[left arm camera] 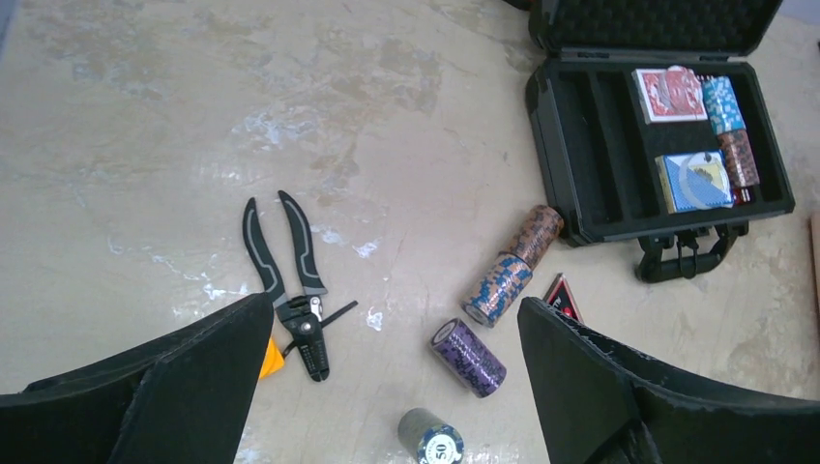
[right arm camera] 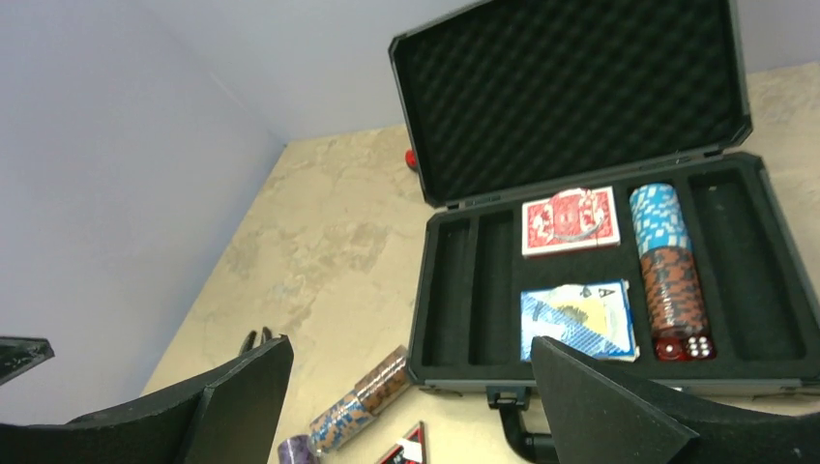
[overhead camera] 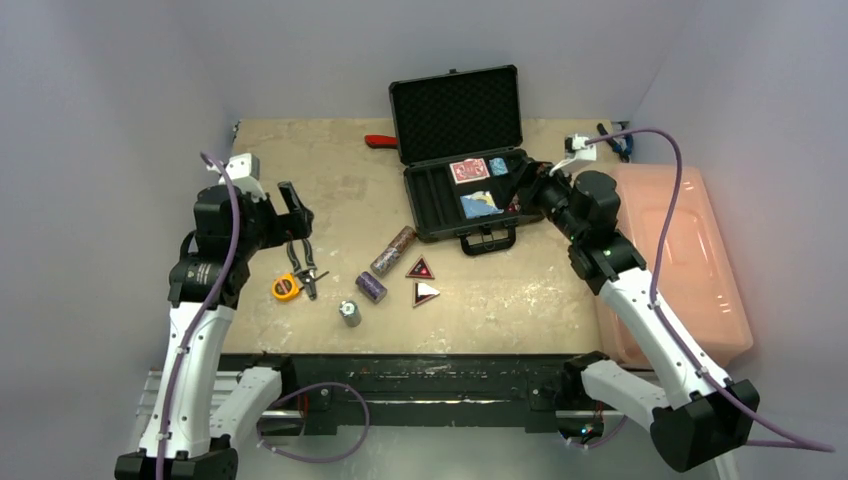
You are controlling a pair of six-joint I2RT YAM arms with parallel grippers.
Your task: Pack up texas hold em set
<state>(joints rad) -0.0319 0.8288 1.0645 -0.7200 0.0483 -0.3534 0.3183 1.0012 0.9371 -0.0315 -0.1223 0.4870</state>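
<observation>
Briefcase (overhead camera: pixel 455 120) lies open at upper centre; your right claw (overhead camera: pixel 523 180) hovers released over its right edge, your left claw (overhead camera: pixel 297 222) released, mid-left.

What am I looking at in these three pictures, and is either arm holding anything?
Two robot arms are bolted at the near edge of the table. The wide picture comes from a fixed camera above and behind them. The other two come from a camera on each wrist, and the dark wedges in them are that arm's own fingers. The left end effector and the right end effector are open and hold nothing. The black case lies open, holding a red deck, a blue deck, a light blue chip stack, a brown chip stack and dice. On the table: a brown-and-blue chip stack, a purple chip stack, a grey chip stack, two triangular markers, pliers and a yellow tape measure. A pink bin sits at the right.
</observation>
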